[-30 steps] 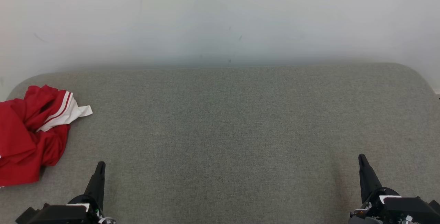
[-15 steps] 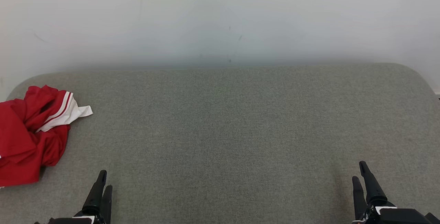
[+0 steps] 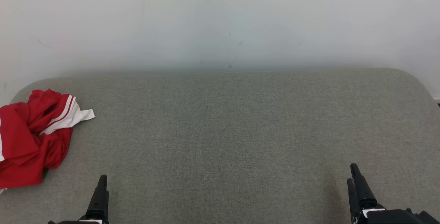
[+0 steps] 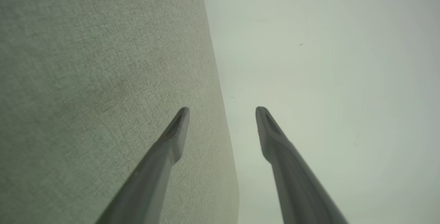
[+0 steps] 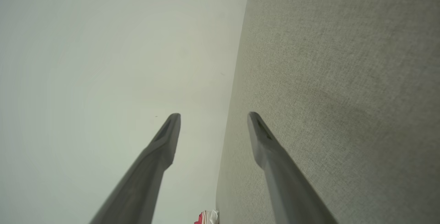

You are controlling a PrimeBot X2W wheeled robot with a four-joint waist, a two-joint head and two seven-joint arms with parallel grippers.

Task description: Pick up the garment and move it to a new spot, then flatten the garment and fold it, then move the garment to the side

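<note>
**Red garment waits at the edge, both grippers empty**

A crumpled red garment [image 3: 32,138] with white striped trim lies bunched at the far left of a grey fabric-covered surface [image 3: 220,131], below a pale wall [image 3: 220,18]. The left gripper [image 3: 104,183] sits low at the left of the head view. Its own wrist camera shows its two fingers spread apart with nothing between them. The right gripper [image 3: 351,172], low at the right, is likewise spread and empty.

The garment lies ahead of the left gripper and off to its left, near it but not touching. It is well apart from the right gripper, with the whole bare width of the surface between them. The heap runs past the left border of the head view, so how far it extends cannot be told.

The step in hand appears to be the first pickup, and the left arm looks the better placed for it. A sound approach would be to reach forward and leftward, then come down on a raised fold of the red bulk rather than the thin white tip. Closing on several layers should let the heap lift as one. Raising it clear before carrying it should keep it from dragging. The open middle of the surface offers room for the flattening to come.
</note>
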